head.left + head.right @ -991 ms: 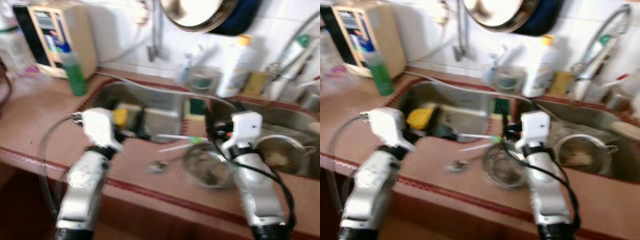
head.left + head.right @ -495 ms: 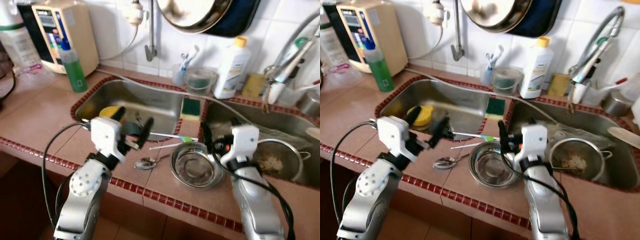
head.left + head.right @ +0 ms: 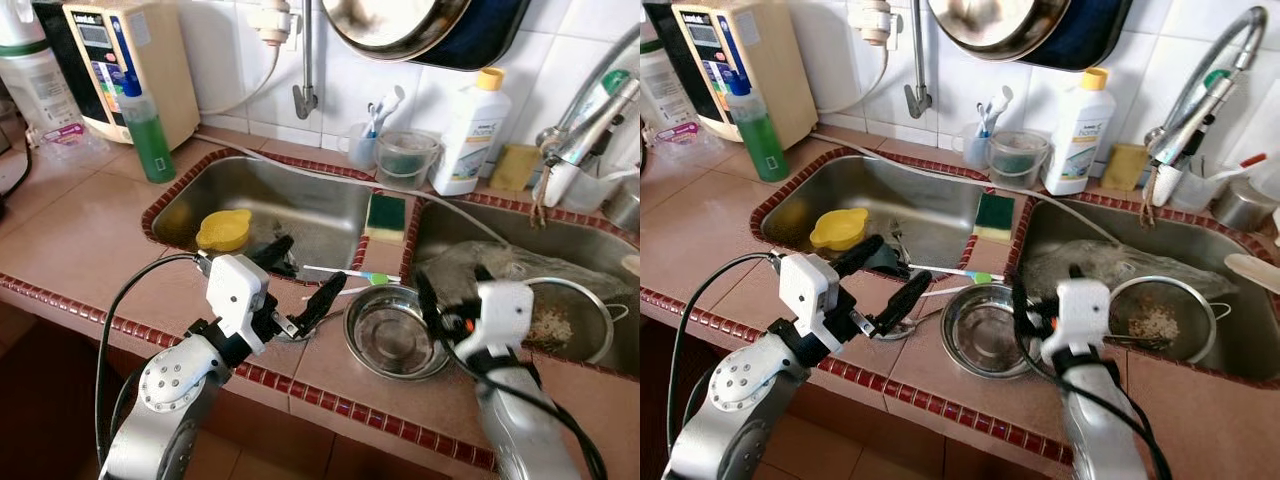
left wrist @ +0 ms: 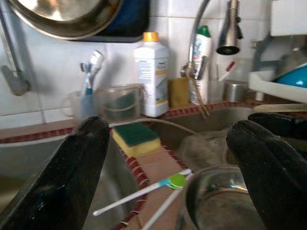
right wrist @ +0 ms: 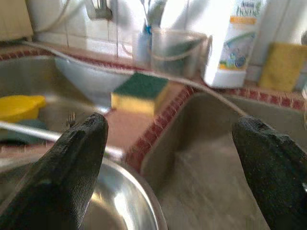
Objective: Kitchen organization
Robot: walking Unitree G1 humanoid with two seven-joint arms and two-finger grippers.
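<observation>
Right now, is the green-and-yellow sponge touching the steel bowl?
Apart. The left eye view shows the sponge on the divider between the sinks, with bare tile between it and the steel bowl.

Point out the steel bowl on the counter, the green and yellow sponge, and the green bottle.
steel bowl (image 3: 393, 342), left eye view, inner bottom.
sponge (image 3: 386, 213), left eye view, green top face.
green bottle (image 3: 150, 146), left eye view, middle of its body.

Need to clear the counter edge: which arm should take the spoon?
Probably left. The left gripper, fingers open, hovers right above the spoon on the tiled counter; the right gripper sits beyond the steel bowl.
</observation>
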